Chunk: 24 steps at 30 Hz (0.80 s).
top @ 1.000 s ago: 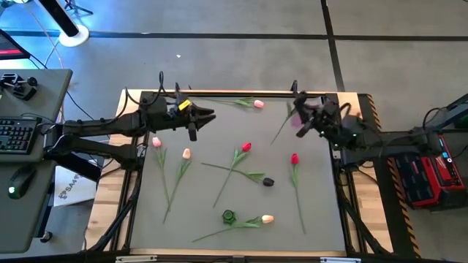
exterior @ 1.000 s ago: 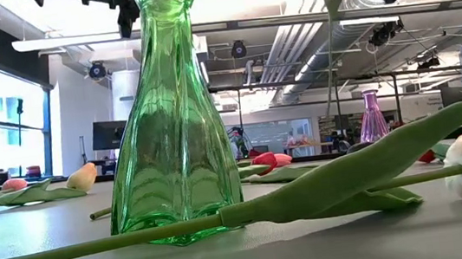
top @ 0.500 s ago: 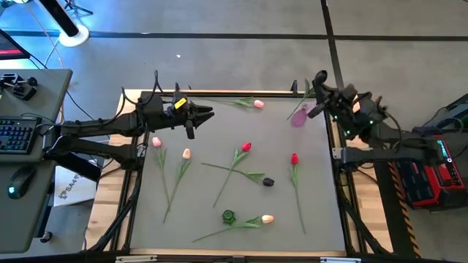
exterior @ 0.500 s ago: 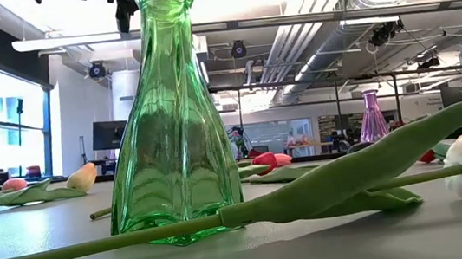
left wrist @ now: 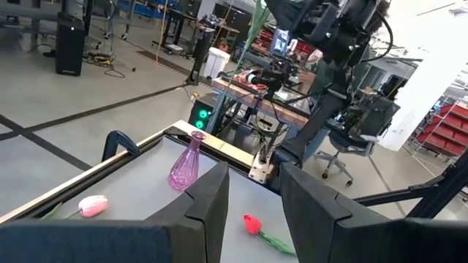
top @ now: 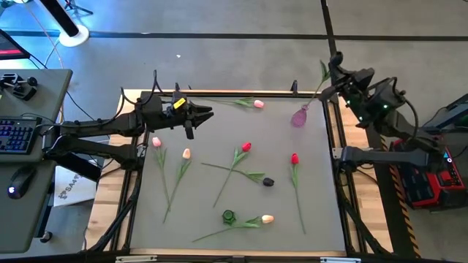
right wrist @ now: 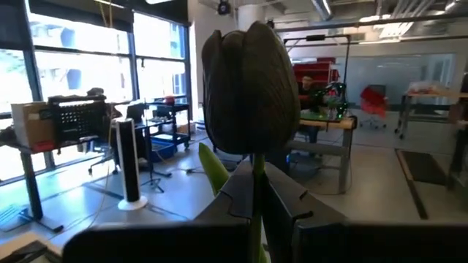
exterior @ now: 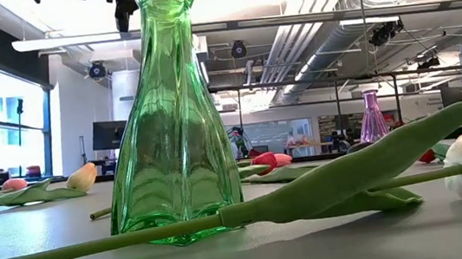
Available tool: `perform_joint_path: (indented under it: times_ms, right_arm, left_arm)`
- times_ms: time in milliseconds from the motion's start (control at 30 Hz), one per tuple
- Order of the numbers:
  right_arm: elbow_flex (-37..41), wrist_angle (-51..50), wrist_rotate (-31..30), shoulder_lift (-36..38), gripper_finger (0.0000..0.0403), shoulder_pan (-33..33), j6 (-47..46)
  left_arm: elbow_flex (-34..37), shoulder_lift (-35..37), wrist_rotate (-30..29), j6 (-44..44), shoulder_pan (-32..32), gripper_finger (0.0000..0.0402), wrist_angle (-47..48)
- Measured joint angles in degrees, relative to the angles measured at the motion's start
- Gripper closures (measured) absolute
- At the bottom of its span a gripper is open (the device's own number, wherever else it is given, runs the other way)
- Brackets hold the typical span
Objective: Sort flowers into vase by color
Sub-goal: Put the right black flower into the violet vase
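My right gripper [top: 333, 79] is raised over the table's far right corner, shut on a near-black tulip [right wrist: 251, 88]. Its stem [exterior: 363, 10] hangs down toward the pink glass vase [top: 299, 117]; I cannot tell whether the tip is inside the mouth. My left gripper [top: 207, 113] hovers open over the far left part of the table and holds nothing. A green glass vase [top: 229, 216] stands near the near edge. Several tulips lie flat on the mat: pink [top: 258, 104], pink [top: 156, 142], cream [top: 186, 153], red [top: 246, 147], red [top: 295, 158], dark [top: 268, 182], cream [top: 268, 218]. My right gripper pinches the near-black tulip's stem [right wrist: 256, 172] just below the head, between its two fingers. The fingers lie level, coming from the table's right, across the stem. The tulip is lifted clear and upright, head above the fingers and stem hanging below.
The mat's wooden frame [top: 234, 93] has clamps at the far edge. A desk with a keyboard [top: 14, 135] stands left of the table, and red equipment [top: 424, 175] to the right. Tulips lie between the two vases.
My right gripper has risen and moved toward the table's far right corner, carrying the near-black tulip up with it. The stem, slanted over the mat a second ago, now hangs upright over the pink vase.
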State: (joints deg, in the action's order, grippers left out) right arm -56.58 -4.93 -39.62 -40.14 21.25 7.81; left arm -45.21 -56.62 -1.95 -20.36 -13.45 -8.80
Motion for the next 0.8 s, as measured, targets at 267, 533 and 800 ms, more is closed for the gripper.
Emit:
perform_joint_path:
  times_ms: [267, 533, 800]
  right_arm:
    - [1.2, -2.1, 3.3, -3.5, 0.0402, 5.5, -2.6]
    - [1.2, -3.9, 7.5, -7.5, 0.0402, 8.8, -4.6]
    - [1.2, 2.7, 9.7, -7.1, 0.0402, 9.9, -3.8]
  left_arm:
    - [0.0, 0.0, 0.0, 1.0, 0.0, 0.0288, 0.0]
    - [0.0, 0.0, 0.0, 1.1, 0.6, 0.0288, 1.9]
    - [0.0, 0.0, 0.0, 1.1, 0.9, 0.0288, 4.5]
